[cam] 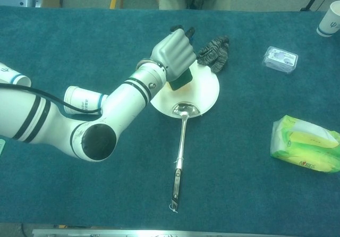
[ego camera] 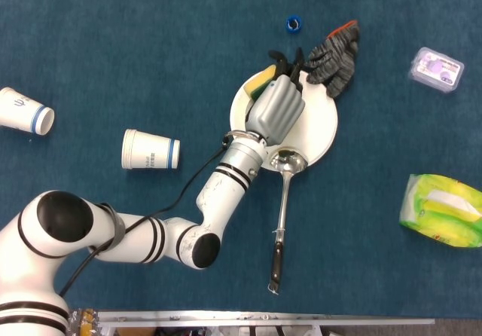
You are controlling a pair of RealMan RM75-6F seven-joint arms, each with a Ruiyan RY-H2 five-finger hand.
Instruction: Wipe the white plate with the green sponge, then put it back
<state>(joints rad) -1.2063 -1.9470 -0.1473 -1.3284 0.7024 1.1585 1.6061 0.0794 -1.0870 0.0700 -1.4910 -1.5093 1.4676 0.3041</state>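
Observation:
My left hand [ego camera: 277,108] [cam: 171,53] grips the green sponge [ego camera: 260,82] [cam: 180,81], yellow on one face, and presses it onto the far left part of the white plate [ego camera: 316,125] [cam: 206,91]. Most of the sponge is hidden under the hand. A metal ladle [ego camera: 282,200] [cam: 180,141] lies with its bowl on the plate's near rim and its handle pointing toward me. My right hand shows in neither view.
A grey glove [ego camera: 334,57] [cam: 214,52] overlaps the plate's far edge, with a blue cap [ego camera: 292,24] beyond it. Two paper cups [ego camera: 151,150] [ego camera: 26,111] lie to the left. A purple box [ego camera: 435,70] and a green tissue pack [ego camera: 444,209] sit at the right.

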